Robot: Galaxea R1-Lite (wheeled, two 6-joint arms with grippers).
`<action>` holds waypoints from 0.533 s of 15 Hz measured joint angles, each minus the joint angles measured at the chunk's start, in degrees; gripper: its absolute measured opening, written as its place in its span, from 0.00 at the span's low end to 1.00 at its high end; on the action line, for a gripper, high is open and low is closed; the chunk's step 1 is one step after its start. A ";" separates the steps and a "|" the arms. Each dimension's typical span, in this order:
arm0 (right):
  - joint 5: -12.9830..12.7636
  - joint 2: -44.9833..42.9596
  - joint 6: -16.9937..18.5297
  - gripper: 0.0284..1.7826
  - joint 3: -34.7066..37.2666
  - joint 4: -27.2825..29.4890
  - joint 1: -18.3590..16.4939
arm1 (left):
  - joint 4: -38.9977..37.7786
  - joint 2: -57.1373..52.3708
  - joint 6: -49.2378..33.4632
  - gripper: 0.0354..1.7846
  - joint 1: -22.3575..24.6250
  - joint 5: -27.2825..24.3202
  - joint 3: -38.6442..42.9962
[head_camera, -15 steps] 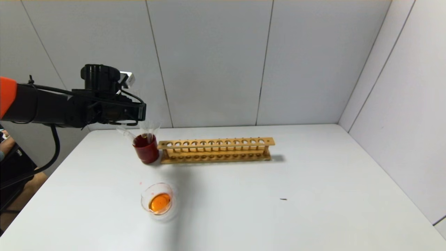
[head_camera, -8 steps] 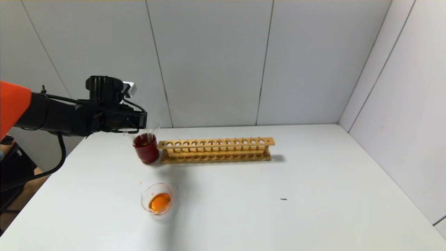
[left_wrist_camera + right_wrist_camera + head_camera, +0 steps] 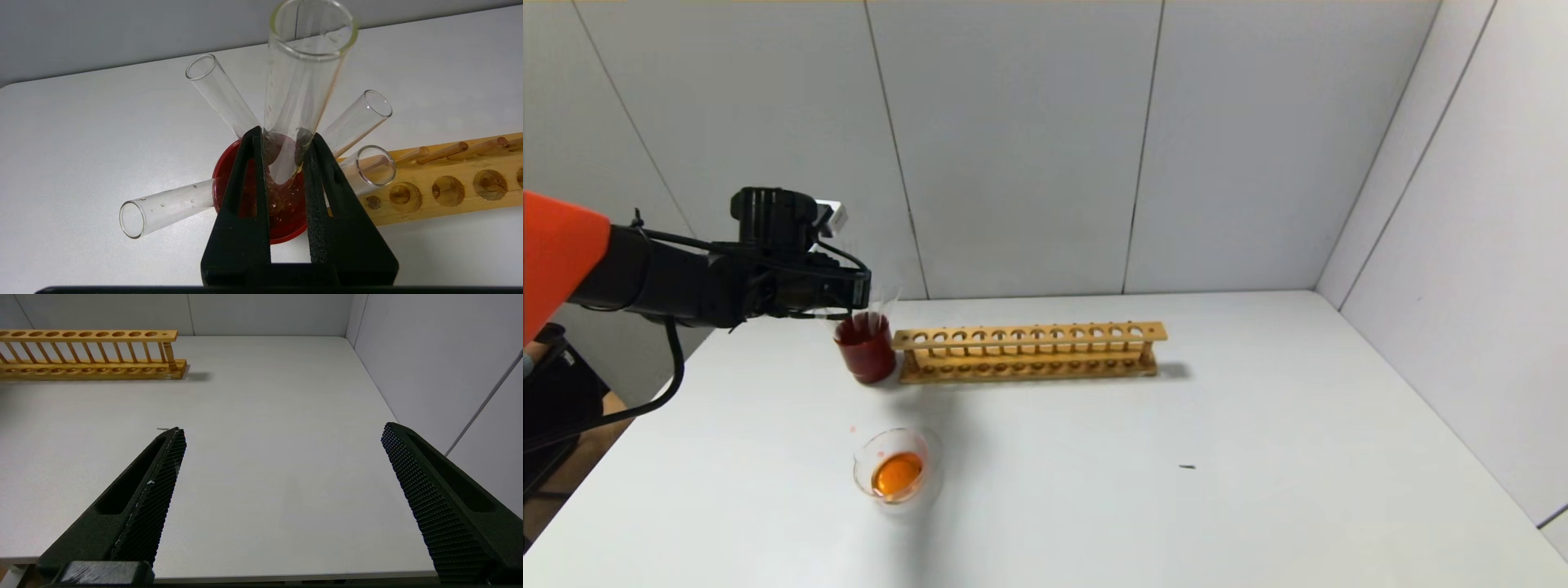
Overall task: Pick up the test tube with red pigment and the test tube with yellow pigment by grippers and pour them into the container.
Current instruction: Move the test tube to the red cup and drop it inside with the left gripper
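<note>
My left gripper (image 3: 856,296) hovers just above the dark red cup (image 3: 866,351) at the table's far left. In the left wrist view the gripper (image 3: 286,134) is shut on an upright clear test tube (image 3: 304,61) with a faint yellow tint and no pool of liquid; its round bottom hangs inside the cup (image 3: 286,228). Several clear tubes (image 3: 220,96) lean in the cup. No tube holding red liquid shows. The glass container (image 3: 892,431) stands nearer me and holds orange liquid. My right gripper (image 3: 282,433) is open and empty over the table's near right part.
A long wooden tube rack (image 3: 1029,351) stands right beside the red cup, its holes empty; it also shows in the right wrist view (image 3: 90,355). A small dark speck (image 3: 1187,467) lies mid-table. Grey walls close the back and the right side.
My left gripper has come down with the tube, from above the red cup to just over its rim. The dish and the rack have not moved.
</note>
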 joint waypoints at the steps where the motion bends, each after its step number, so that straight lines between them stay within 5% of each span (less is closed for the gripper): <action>1: 0.00 0.00 0.00 0.98 0.00 -0.02 0.00 | -0.35 0.04 0.00 0.15 0.00 0.00 0.33; 8: 0.00 0.00 0.00 0.98 0.00 -0.02 -0.02 | -0.63 0.28 -0.16 0.15 0.00 -0.04 1.63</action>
